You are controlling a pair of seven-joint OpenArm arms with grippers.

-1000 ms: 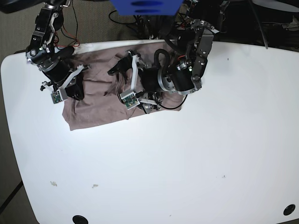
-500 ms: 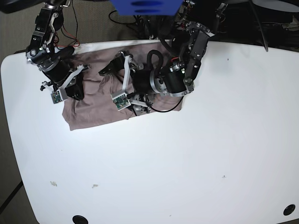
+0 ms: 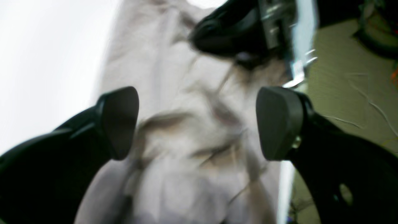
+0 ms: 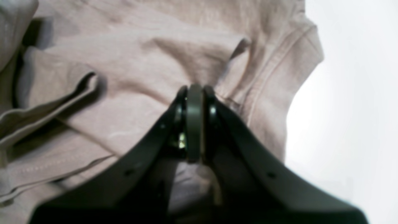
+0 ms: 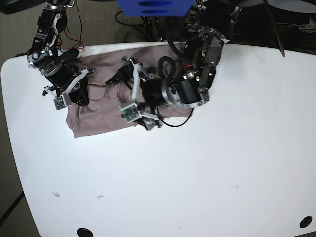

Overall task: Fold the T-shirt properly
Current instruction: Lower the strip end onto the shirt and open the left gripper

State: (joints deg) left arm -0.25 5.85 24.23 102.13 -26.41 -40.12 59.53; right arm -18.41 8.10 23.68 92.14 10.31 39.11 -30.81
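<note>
The mauve T-shirt lies wrinkled and spread at the back left of the white table. In the base view my right gripper is above the shirt's left part. The right wrist view shows its jaws shut, pinching a fold of the T-shirt near a hemmed sleeve edge. My left gripper hovers over the shirt's middle, pointing left. In the blurred left wrist view it is wide open, with the T-shirt below the two pads and nothing between them.
The other arm shows beyond the open pads. A blue object and cables sit behind the table. Two dark holes mark the front edge. Small specks lie front left. Carpet floor borders the back edge.
My left arm has swung left across the shirt, then a little toward the front, staying open. The right arm has not moved and stays shut.
</note>
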